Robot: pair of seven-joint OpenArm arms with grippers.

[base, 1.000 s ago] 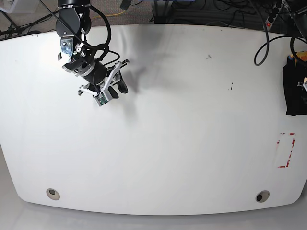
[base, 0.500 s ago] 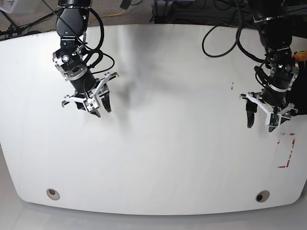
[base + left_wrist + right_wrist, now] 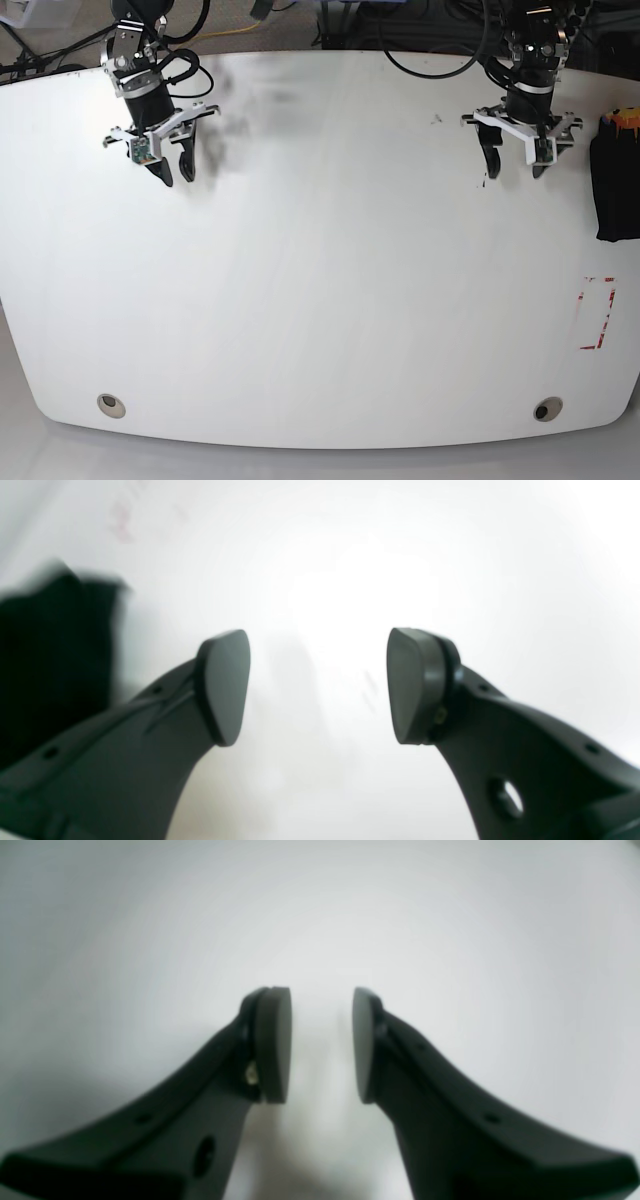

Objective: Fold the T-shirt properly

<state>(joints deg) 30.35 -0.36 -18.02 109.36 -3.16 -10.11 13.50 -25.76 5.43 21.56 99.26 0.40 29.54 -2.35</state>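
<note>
White tabletop (image 3: 330,280) fills my view, with red tape marks (image 3: 597,313) near its right edge. Just above those marks, I see the black T-shirt (image 3: 614,190) bunched at the table's rim. My left gripper (image 3: 515,157) hangs near the shirt, apart from it, jaws spread wide and holding nothing. My right gripper (image 3: 175,166), well away across the table, is parted narrowly, also holding nothing.

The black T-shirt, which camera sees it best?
The base view: the T-shirt lies bunched at the table's far right edge, sharp but partly cut off by the frame. The left wrist view shows only a blurry black patch beside the left claw. The right wrist view shows none of it.
</note>
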